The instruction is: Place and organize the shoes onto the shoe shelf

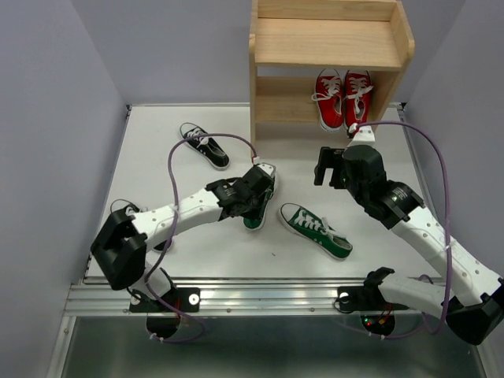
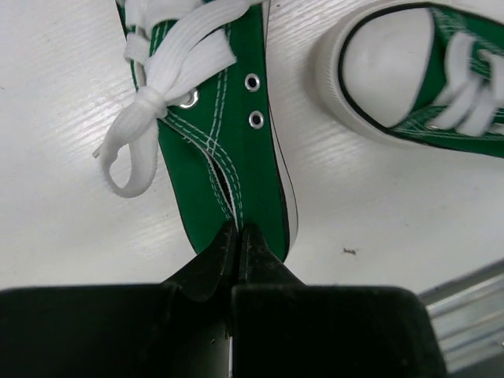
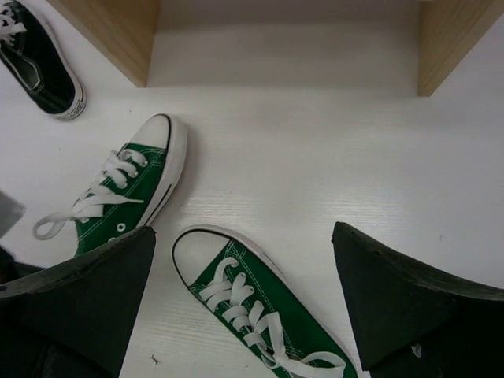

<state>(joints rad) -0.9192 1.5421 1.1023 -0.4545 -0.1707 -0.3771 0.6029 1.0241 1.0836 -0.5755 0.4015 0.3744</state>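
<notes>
One green shoe (image 2: 228, 126) lies on the white table with my left gripper (image 2: 240, 228) shut on its canvas side near the heel; from above it shows under the gripper (image 1: 260, 195) as a green edge (image 1: 253, 221). The second green shoe (image 1: 315, 231) lies just right of it, toe (image 2: 394, 71) close by. My right gripper (image 1: 329, 167) hangs open above the table, over this second green shoe (image 3: 260, 315), holding nothing. Two red shoes (image 1: 343, 98) stand side by side on the lower tier of the wooden shoe shelf (image 1: 331, 43). A black shoe (image 1: 203, 146) lies left of the shelf.
Another black shoe (image 1: 120, 208) peeks out beside the left arm at the table's left edge. The shelf's top tier (image 1: 327, 55) holds nothing. The shelf's side panels (image 3: 110, 31) frame the bare table in the right wrist view. A metal rail (image 1: 260, 298) runs along the near edge.
</notes>
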